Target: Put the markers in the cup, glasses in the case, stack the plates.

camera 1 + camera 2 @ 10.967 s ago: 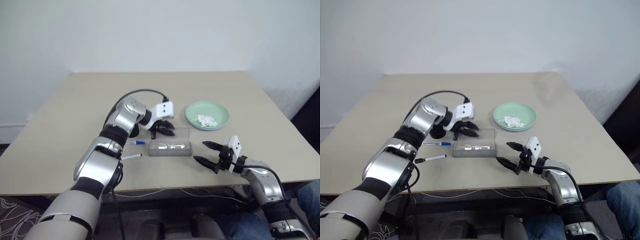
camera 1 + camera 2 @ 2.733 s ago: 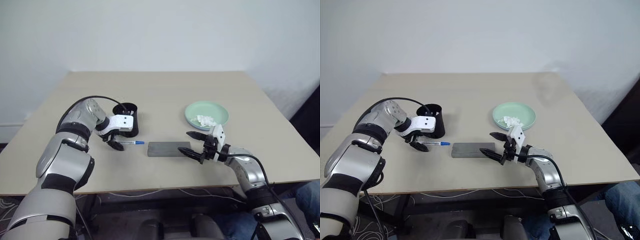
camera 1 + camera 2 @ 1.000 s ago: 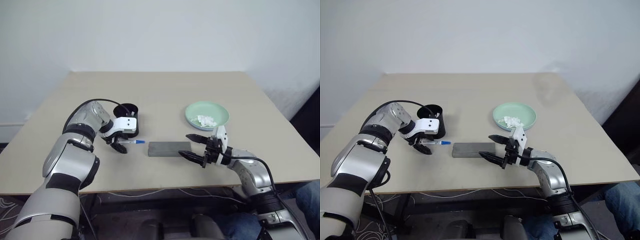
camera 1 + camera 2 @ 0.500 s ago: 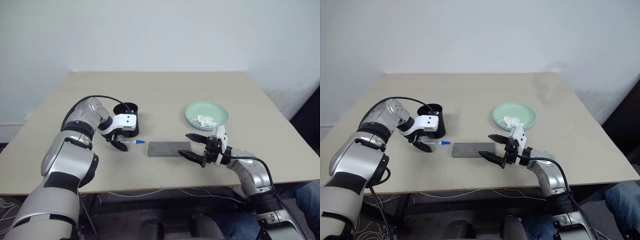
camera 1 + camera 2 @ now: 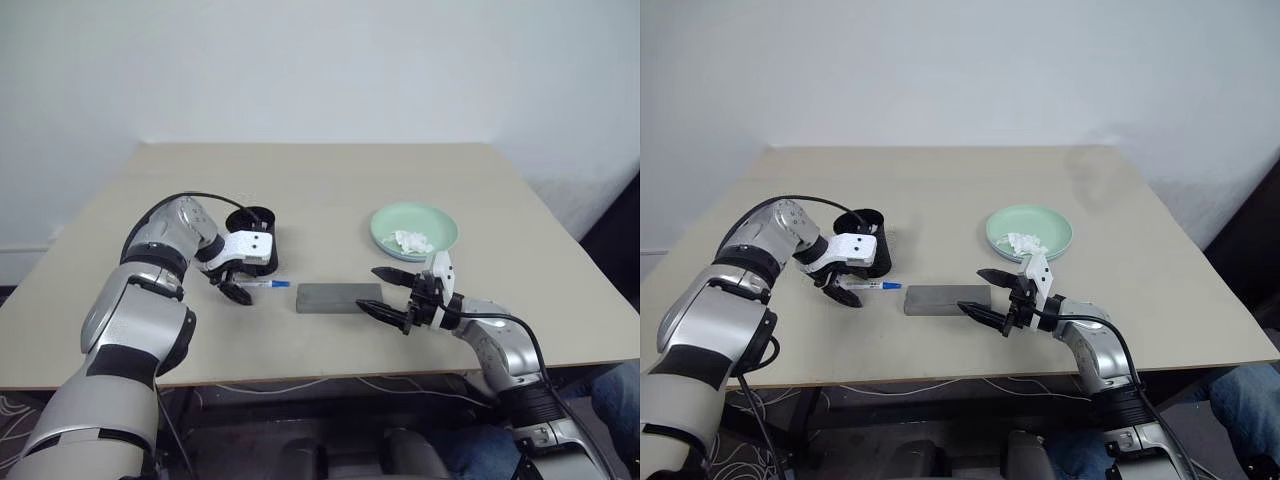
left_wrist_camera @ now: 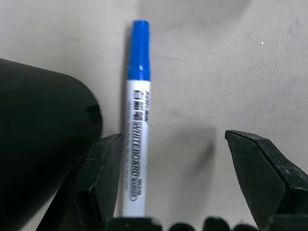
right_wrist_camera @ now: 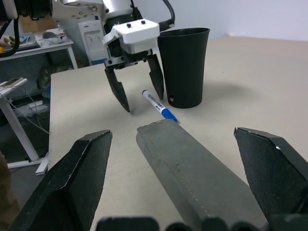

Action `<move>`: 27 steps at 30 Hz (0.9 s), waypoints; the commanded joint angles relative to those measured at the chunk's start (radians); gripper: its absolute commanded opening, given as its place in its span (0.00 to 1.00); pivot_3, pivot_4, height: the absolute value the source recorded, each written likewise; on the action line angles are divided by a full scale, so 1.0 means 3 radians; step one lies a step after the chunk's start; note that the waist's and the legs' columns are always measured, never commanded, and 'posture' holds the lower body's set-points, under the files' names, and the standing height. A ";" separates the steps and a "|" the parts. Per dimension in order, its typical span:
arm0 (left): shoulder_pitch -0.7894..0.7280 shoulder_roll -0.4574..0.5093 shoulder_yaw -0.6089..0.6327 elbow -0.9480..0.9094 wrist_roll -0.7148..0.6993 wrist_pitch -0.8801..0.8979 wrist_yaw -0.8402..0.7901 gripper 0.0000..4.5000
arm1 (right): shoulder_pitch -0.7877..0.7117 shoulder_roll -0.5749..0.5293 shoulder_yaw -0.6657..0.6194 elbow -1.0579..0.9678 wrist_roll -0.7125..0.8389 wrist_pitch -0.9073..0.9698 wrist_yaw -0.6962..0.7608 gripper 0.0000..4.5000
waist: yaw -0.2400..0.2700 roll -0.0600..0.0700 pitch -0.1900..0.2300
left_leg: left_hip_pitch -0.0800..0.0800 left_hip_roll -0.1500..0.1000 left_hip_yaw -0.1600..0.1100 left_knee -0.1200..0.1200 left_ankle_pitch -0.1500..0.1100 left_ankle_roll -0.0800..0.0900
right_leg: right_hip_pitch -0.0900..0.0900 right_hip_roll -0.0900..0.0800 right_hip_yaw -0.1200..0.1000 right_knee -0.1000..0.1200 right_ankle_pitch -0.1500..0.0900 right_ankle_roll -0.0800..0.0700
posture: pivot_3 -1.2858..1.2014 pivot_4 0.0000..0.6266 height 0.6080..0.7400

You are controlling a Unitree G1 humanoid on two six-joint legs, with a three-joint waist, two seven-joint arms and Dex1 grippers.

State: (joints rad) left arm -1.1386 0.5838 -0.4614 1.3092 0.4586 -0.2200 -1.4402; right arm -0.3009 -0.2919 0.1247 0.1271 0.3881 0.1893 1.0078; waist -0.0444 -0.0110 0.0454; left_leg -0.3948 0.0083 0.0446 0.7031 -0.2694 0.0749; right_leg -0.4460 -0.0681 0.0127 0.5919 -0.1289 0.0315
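Left gripper straddling the blue-capped marker beside the cup; right gripper open at the closed case.

We are seeing the marker [image 5: 262,284] lying flat on the table [image 5: 330,190], just in front of the black cup [image 5: 254,239] and left of the grey case [image 5: 339,297], whose lid is lying shut. The left gripper [image 5: 233,284] is pointing steeply down over the marker's white barrel with its fingers spread wide, one finger [image 6: 103,178] standing against the barrel, nothing gripped. The right gripper [image 5: 388,296] is hovering level at the case's right end, jaws wide apart, holding nothing. The mint green plate [image 5: 414,229], carrying a crumpled white tissue [image 5: 412,241], is sitting behind the right gripper.
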 commanded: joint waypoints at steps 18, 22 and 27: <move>0.0111 0.0087 -0.0005 -0.0199 -0.0021 -0.0149 -0.0385 0.79 | -0.0084 0.0013 -0.0044 -0.0036 -0.0005 -0.0084 0.0004 0.98 | -0.0001 0.0000 0.0000 | 0.0000 0.0000 0.0001 0.0000 0.0000 0.0000 | 0.0000 0.0000 0.0000 0.0000 0.0000 0.0000 | 0.52 0.00 0.86; 0.0136 0.0114 0.0008 -0.0251 -0.0030 -0.0151 -0.0464 0.79 | -0.0084 0.0015 -0.0038 -0.0035 -0.0009 -0.0088 0.0003 0.98 | -0.0002 0.0000 0.0000 | 0.0000 0.0000 0.0001 0.0000 0.0000 0.0000 | 0.0000 0.0000 0.0000 0.0000 0.0000 0.0000 | 0.52 0.00 0.86; 0.0161 0.0129 0.0015 -0.0282 -0.0016 -0.0163 -0.0339 0.79 | -0.0097 0.0024 -0.0026 -0.0015 -0.0016 -0.0101 0.0010 0.98 | -0.0001 0.0000 0.0000 | 0.0001 0.0000 0.0000 0.0000 0.0000 0.0000 | 0.0000 0.0000 0.0000 0.0001 0.0000 0.0000 | 0.52 0.00 0.86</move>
State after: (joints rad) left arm -1.0882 0.6070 -0.4626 1.2444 0.4538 -0.2606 -1.5508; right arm -0.3038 -0.2885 0.1264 0.1378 0.3802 0.1803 1.0073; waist -0.0449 -0.0111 0.0453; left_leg -0.3945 0.0084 0.0448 0.7031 -0.2694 0.0750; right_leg -0.4460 -0.0681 0.0128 0.5922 -0.1289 0.0314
